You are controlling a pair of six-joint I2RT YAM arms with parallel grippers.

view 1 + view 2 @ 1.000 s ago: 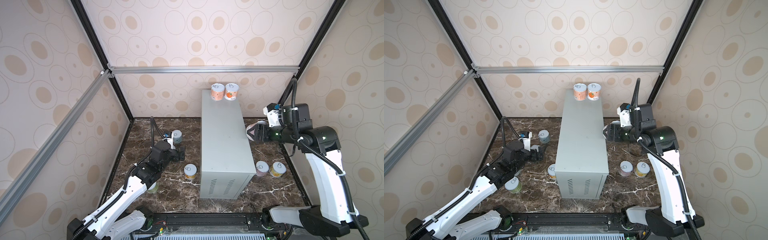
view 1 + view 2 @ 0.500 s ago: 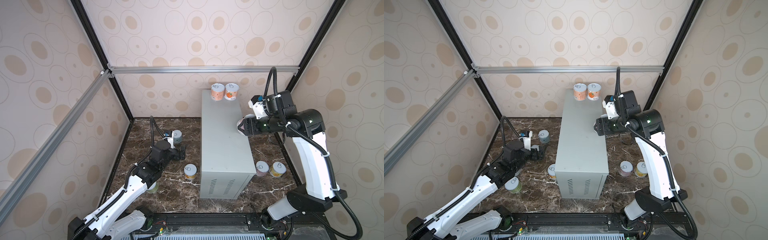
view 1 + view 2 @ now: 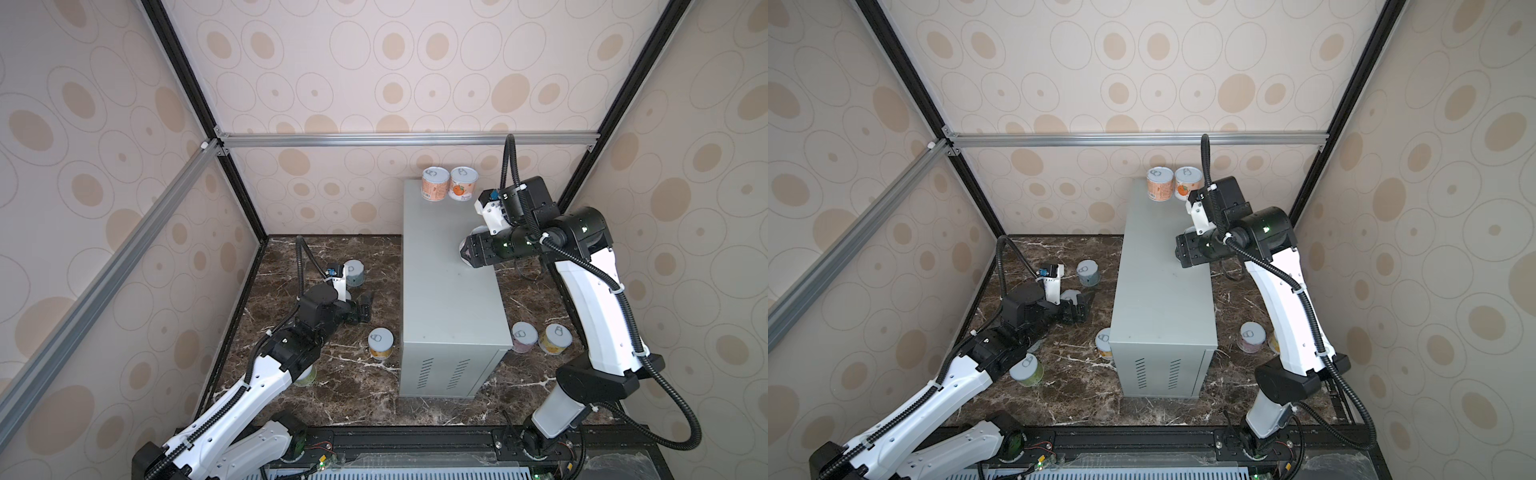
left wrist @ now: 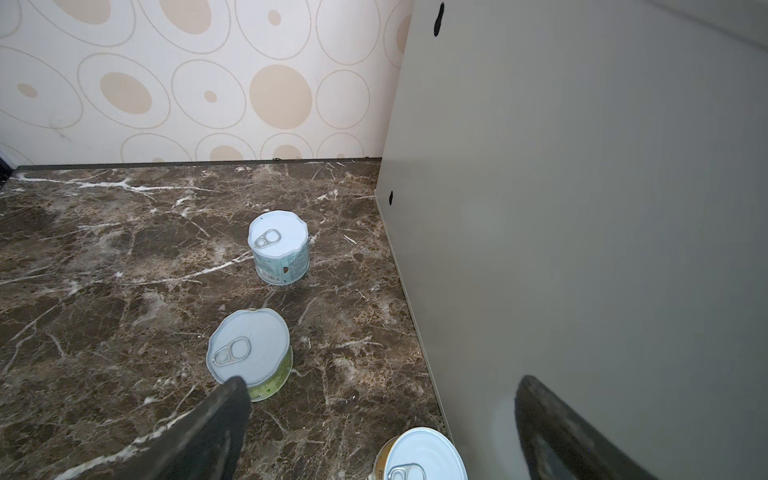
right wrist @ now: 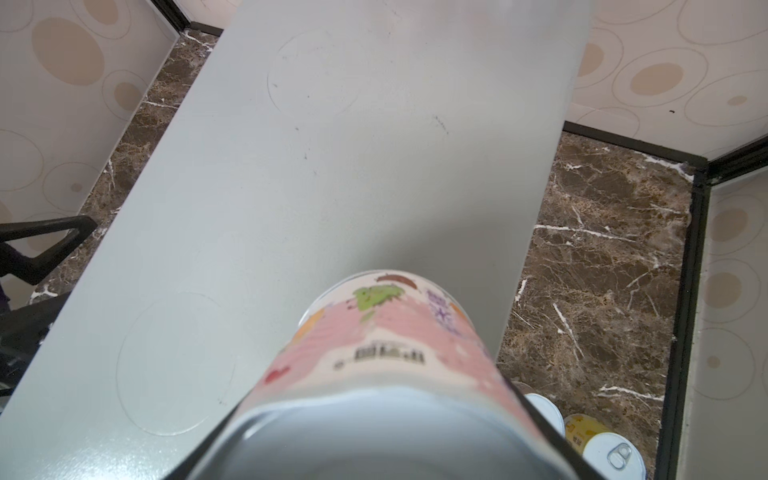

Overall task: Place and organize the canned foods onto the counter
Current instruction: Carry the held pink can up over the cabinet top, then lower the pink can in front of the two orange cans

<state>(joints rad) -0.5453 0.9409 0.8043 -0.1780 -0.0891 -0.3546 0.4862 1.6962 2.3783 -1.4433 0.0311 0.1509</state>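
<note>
1. My right tool (image 3: 471,252) is pinching a pink can (image 5: 386,345) over the right edge of the grey worktop (image 3: 440,299), about midway along it. I cannot tell whether the can touches the top.
2. Two orange cans (image 3: 435,185) stand side by side at the worktop's far end.
3. My left tool (image 3: 365,306) is spread wide, well above the marble surface (image 3: 353,399). A green can (image 4: 249,353) stands just past one finger, with a pale blue can (image 4: 279,245) beyond it.
4. A yellow can (image 3: 380,343) stands on the marble just beside the worktop's left wall.
5. A second pink can (image 3: 524,336) and a second yellow can (image 3: 555,338) stand together on the marble to the worktop's right.
</note>
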